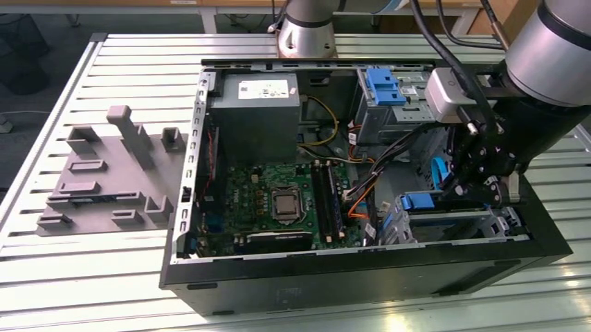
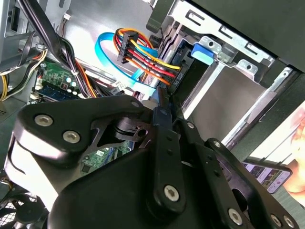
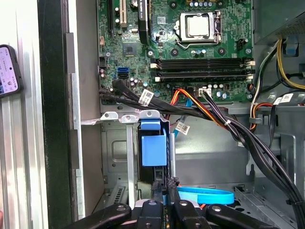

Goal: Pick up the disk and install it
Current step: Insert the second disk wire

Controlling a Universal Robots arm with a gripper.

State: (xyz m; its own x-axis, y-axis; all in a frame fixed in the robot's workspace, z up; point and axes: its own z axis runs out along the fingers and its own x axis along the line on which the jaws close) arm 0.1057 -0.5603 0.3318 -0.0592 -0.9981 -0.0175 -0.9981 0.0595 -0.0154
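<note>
Lab or workshop: slatted aluminium bench, open computer case, grey fixture plate, robot arm base

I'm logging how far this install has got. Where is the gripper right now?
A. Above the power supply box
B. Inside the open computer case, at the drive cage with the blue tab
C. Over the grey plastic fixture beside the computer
B: in the exterior view the gripper reaches into the computer case, just above the drive cage with its blue tab.
</note>
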